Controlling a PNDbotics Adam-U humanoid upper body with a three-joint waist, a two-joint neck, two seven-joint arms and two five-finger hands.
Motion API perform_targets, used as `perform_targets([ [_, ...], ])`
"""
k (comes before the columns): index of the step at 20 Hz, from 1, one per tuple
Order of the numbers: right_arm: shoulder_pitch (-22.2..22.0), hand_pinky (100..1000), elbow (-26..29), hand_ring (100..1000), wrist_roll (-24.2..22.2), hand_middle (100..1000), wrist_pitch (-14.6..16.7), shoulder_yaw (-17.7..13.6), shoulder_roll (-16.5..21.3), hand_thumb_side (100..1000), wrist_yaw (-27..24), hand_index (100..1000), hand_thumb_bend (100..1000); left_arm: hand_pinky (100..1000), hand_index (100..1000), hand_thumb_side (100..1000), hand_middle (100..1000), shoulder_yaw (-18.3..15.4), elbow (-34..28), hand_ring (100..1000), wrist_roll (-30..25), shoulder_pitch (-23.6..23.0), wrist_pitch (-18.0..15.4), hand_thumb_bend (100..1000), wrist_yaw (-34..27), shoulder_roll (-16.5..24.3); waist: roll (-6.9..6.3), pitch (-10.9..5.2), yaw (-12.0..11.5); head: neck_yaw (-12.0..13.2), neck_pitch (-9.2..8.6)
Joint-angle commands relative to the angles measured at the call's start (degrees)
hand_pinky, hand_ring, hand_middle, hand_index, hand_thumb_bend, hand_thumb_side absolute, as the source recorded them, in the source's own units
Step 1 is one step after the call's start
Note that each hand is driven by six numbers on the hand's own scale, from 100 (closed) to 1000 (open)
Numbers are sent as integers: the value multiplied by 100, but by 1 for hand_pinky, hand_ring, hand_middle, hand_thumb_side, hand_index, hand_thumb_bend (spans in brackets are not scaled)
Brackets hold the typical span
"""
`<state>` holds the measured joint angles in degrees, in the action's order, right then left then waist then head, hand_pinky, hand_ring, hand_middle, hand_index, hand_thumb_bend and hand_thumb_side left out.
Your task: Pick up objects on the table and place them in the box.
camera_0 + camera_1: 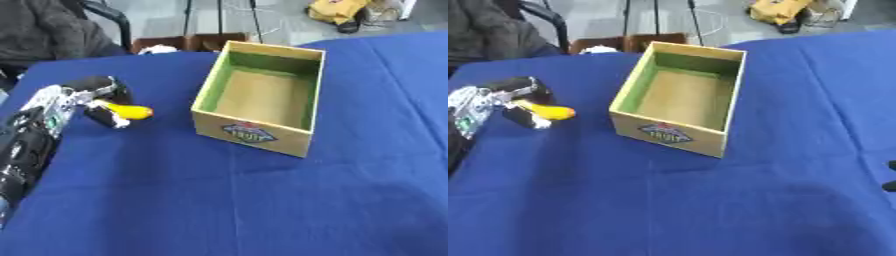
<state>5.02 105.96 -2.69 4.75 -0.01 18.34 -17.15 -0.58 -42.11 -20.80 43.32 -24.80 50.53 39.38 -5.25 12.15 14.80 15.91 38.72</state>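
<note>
The left hand (98, 97) has its fingers curled around a yellow object (128, 110) (shape unclear), whose tip juts toward the open box (259, 132) nearby.

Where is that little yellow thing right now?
The yellow object is on the left side of both views, held in the robot's left hand over the blue table, just left of the open box.
</note>
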Motion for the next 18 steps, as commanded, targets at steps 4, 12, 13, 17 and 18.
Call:
perform_targets([
  [4, 21, 567, 132, 731, -4, 674, 7, -49, 95, 862, 3, 714, 100, 693, 653, 315, 513, -30, -92, 582, -63, 46, 13, 417, 65, 286, 18, -113, -19, -23, -13],
  [12, 8, 567, 129, 731, -1, 674, 7, -53, 93, 862, 7, 714, 100, 699, 668, 288, 528, -41, -101, 594, -301, 30, -47, 430, 161, 359, 13, -126, -18, -36, 0],
  [13, 7, 567, 129, 731, 0, 674, 7, -54, 94, 862, 7, 714, 100, 697, 665, 280, 525, -47, -104, 591, -307, 26, -44, 424, 169, 372, 11, -128, -20, -38, 2],
  [17, 5, 567, 126, 731, 1, 674, 6, -53, 95, 863, 7, 714, 100, 675, 638, 248, 501, -56, -101, 569, -314, 4, -27, 387, 188, 395, 3, -132, -26, -44, 9],
  [18, 4, 567, 125, 731, 1, 674, 5, -54, 94, 863, 9, 713, 100, 667, 620, 236, 487, -54, -97, 556, -317, -1, -24, 366, 189, 395, 1, -132, -26, -45, 10],
])
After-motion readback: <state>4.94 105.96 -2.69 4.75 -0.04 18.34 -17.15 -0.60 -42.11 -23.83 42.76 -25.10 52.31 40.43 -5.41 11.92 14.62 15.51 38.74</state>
